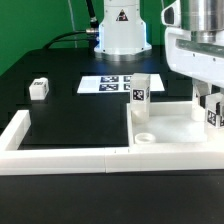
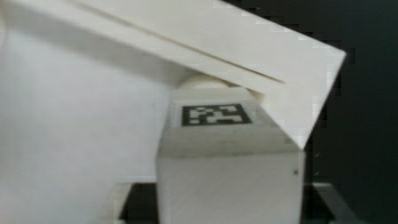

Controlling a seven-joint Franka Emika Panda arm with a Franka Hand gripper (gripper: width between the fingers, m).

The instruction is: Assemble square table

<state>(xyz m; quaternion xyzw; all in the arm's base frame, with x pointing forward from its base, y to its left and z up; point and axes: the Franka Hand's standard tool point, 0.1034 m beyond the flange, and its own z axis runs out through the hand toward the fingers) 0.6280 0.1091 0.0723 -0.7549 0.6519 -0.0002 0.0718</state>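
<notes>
The square table slab [image 1: 170,125] lies at the exterior view's right, with a round socket [image 1: 145,137] at its near corner. One white tagged leg [image 1: 138,92] stands upright at the slab's far corner. Another leg [image 1: 39,89] lies on the black table at the left. My gripper [image 1: 210,112] is over the slab's right side, shut on a third tagged leg [image 1: 212,115]. In the wrist view this leg [image 2: 222,165], with its tag facing the camera, fills the space between the fingers [image 2: 320,203] of my gripper [image 2: 228,208], with the slab [image 2: 71,110] beneath.
The marker board [image 1: 108,84] lies flat behind the slab, near the robot base [image 1: 120,35]. Long white fence bars run along the front [image 1: 100,160] and the left [image 1: 18,132].
</notes>
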